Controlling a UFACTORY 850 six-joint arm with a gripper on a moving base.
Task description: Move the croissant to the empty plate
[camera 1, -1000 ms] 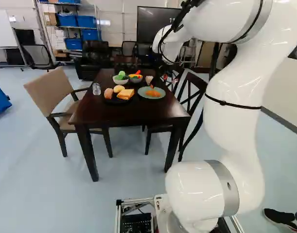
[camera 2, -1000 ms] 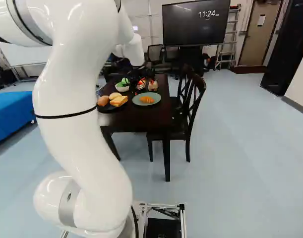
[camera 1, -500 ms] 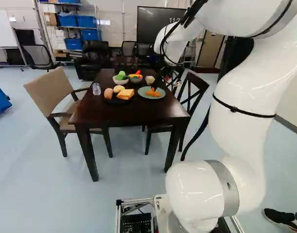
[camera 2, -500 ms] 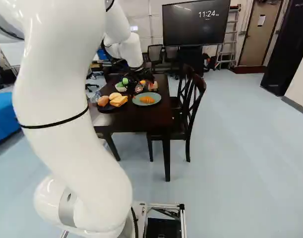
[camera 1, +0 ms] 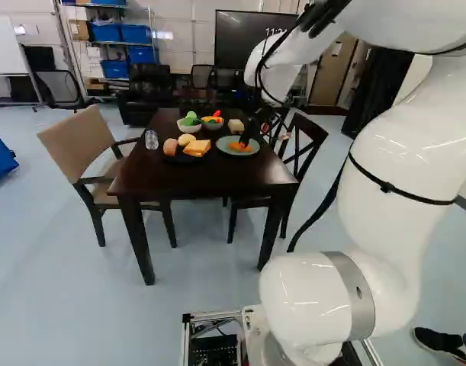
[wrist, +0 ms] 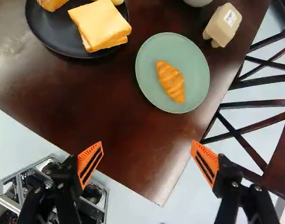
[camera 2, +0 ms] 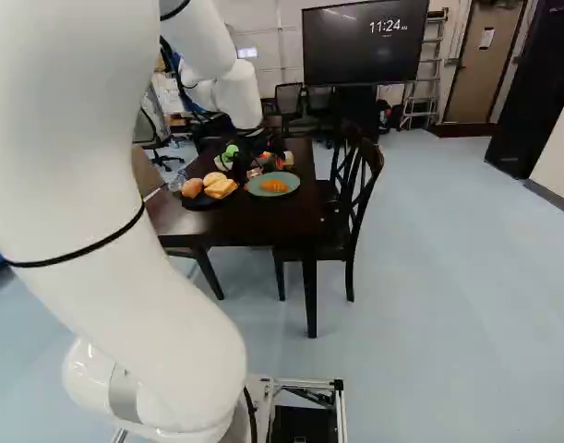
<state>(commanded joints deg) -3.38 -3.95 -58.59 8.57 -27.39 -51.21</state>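
From here, the black two-fingered gripper (camera 1: 261,136) with orange pads hangs wide open near the dark wooden table (wrist: 119,116). The golden-brown croissant (wrist: 170,81) lies on the round pale-green plate (wrist: 149,77), near what's probably a beige cardboard carton (wrist: 221,27).

dark table (camera 1: 206,177) — croissant (camera 1: 236,146) on green plate (camera 1: 223,147), bread (camera 1: 197,147) on black plate (camera 1: 178,158), tan armchair (camera 1: 78,143) alongside

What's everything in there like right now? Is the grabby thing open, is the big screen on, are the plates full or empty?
Gripper: open, holding nothing
Croissant: lying on the green plate
Green plate: holding just the croissant
Black plate: loaded with bread
White bowl: has something green in it
Big screen: on
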